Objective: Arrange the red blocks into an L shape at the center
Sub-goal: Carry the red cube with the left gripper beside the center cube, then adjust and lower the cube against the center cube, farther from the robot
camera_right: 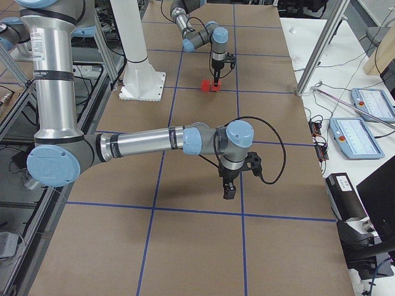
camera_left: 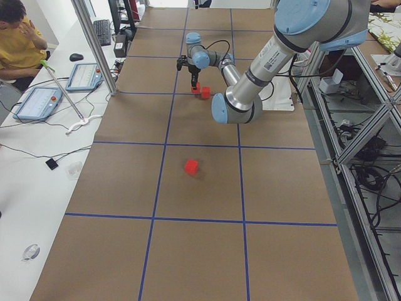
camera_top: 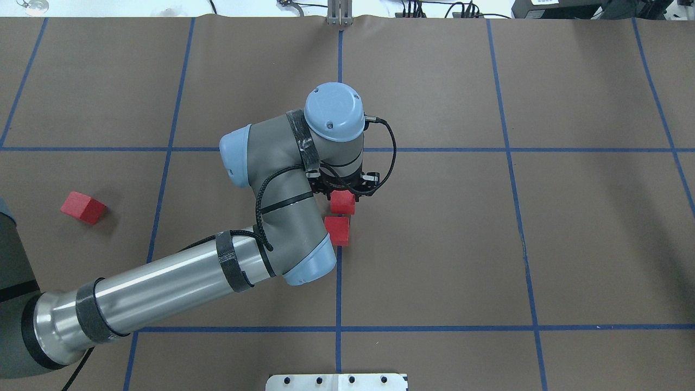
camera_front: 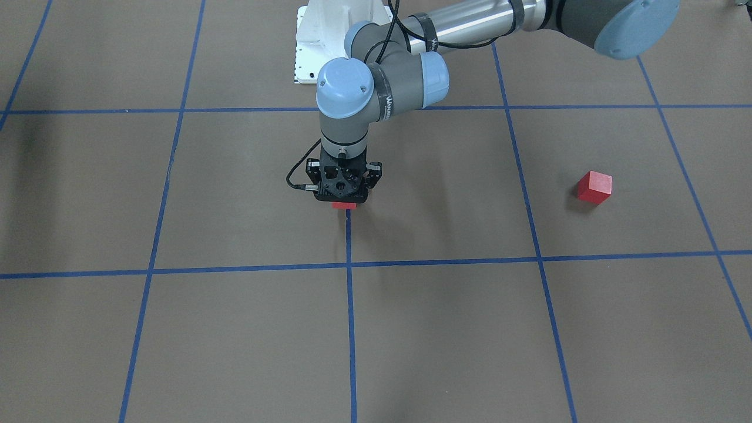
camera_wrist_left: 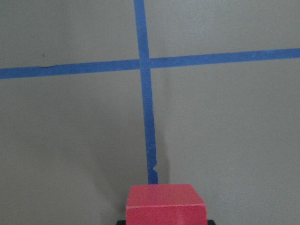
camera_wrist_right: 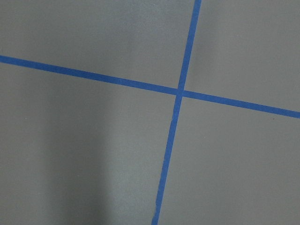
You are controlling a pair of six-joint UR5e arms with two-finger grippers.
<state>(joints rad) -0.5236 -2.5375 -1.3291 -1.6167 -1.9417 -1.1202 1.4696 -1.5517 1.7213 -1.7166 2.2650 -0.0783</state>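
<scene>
Wrist [camera_top: 334, 117] of the left arm hides the left pincer [camera_top: 345, 191] from above; the wrist view shows you it clamped on a red block [camera_top: 342, 203] at the center [camera_top: 358, 239] of the desk [camera_top: 543, 244]. Three blocks: the second red block [camera_top: 337, 229] is just beside it, nearer the robot; the third red block [camera_top: 82, 207] is well left. The right pincer [camera_right: 229, 189] is open.

Three red blocks [camera_top: 82, 207] [camera_top: 342, 202] [camera_top: 337, 230], two robot arms [camera_top: 179, 282] [camera_right: 148, 143], one person [camera_left: 19, 44]

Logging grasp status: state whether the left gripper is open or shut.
Shut, it seems, on a small matte red cube: the left gripper sits directly over it, and the wrist view shows it centred between the jaws.
</scene>
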